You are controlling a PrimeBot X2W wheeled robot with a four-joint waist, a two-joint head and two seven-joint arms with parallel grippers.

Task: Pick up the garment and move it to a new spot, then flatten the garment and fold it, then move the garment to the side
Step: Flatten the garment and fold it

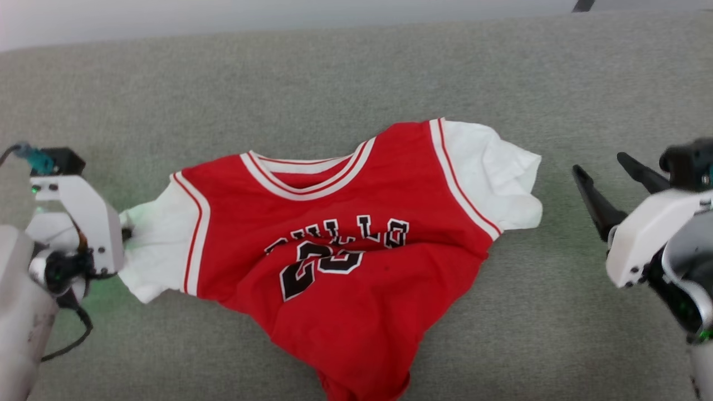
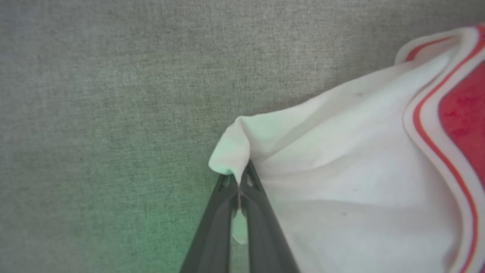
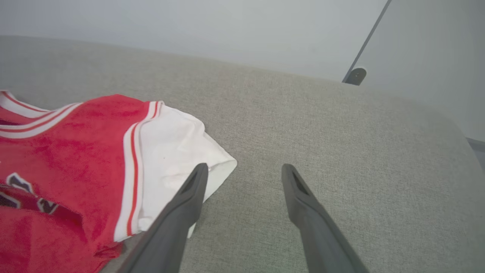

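1. The grey fabric bench (image 1: 356, 67) carries everything; its far edge is blurred.
2. The garment (image 1: 345, 267) lies chest-up mid-bench, rumpled. Its lettering is creased and partly unreadable, and the bottom edge of the head view cuts off its hem.
3. The right jaws stand wide apart, holding nothing, beside the right sleeve (image 3: 178, 151). One finger (image 3: 182, 212) overlaps it; whether they touch cannot be told.
4. The left jaws pinch tight on the tip of the left sleeve (image 2: 341, 170); in the head view the wrist hides them.

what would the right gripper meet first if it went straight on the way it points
Likely the grey cushion, just beside the white sleeve of the garment; depth from the right gripper is unclear.
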